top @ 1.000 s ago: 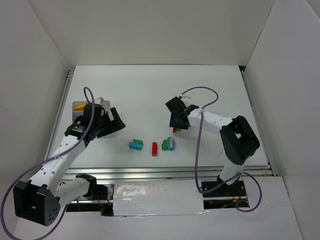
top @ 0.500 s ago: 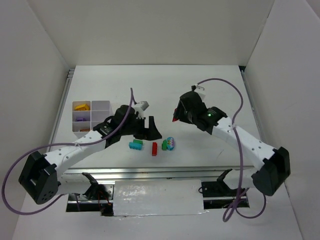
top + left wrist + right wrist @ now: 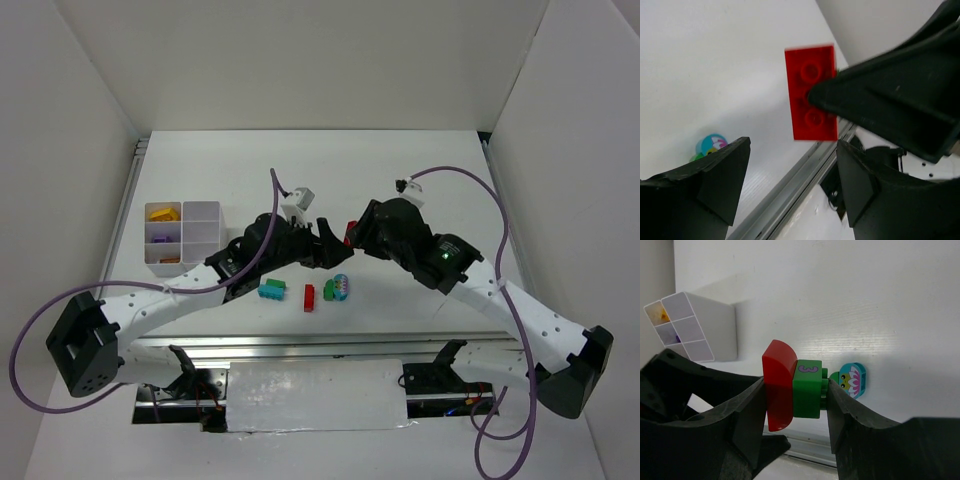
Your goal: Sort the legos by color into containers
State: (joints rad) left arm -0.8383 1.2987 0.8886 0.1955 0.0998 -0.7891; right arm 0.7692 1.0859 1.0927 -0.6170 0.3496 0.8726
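Observation:
My right gripper (image 3: 795, 390) is shut on two joined legos, a red curved piece (image 3: 777, 385) and a green brick (image 3: 807, 387) marked with a 3, held above the table. In the top view the right gripper (image 3: 351, 237) meets my left gripper (image 3: 328, 248) over the table's middle. The left gripper (image 3: 792, 175) is open, its fingers (image 3: 725, 175) just short of the red lego (image 3: 811, 95) and apart from it. The containers are one white tray (image 3: 200, 226) at the left. It holds yellow (image 3: 162, 213), purple (image 3: 160, 238) and orange (image 3: 168, 259) pieces.
On the table under the grippers lie a teal and green brick (image 3: 271, 289), a red brick (image 3: 309, 297) and a green piece joined to a teal oval (image 3: 338, 288). The teal oval (image 3: 854, 380) shows a flower face. A metal rail (image 3: 330, 343) runs along the near edge.
The left arm has swung in to the middle, and the right gripper has risen there. The left gripper left the tray and came up to the right gripper, its jaws narrowing. The right gripper still holds the red and green legos.

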